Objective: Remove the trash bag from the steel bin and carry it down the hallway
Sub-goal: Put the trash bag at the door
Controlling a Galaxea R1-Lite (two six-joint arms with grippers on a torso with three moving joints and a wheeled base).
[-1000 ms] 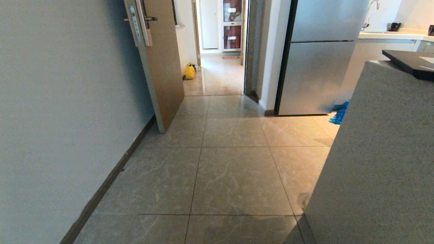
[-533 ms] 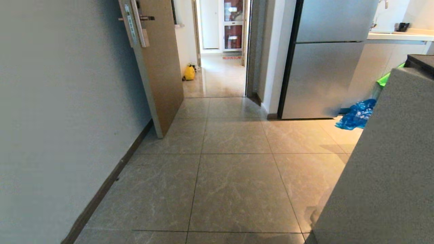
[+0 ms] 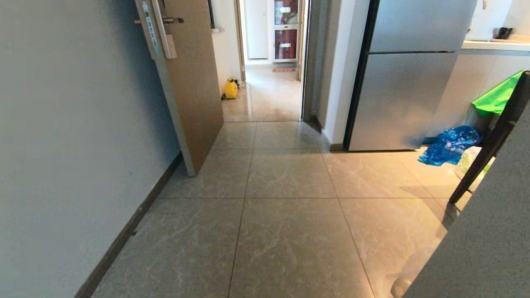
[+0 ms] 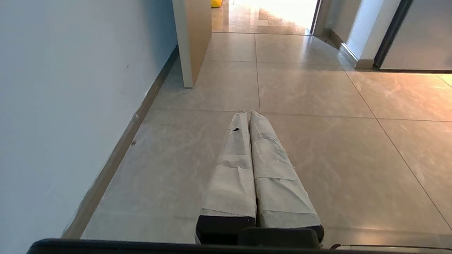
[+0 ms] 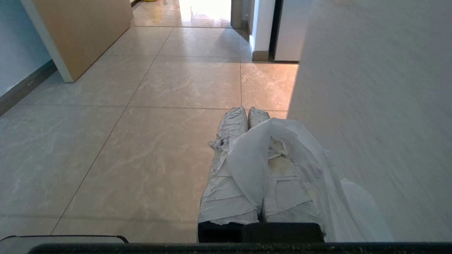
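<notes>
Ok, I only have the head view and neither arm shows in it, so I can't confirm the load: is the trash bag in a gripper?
Observer: Yes. The right wrist view shows the right gripper shut, with the white trash bag draped over its fingers.
Operator: Is the left one helping?
Observer: No. The left gripper is shut with nothing in it, held out over the tiled floor.
Operator: How tight is it on the right side?
Observer: The grey speckled panel fills that side of the right wrist view, right beside the bag; I can't tell if they touch.
</notes>
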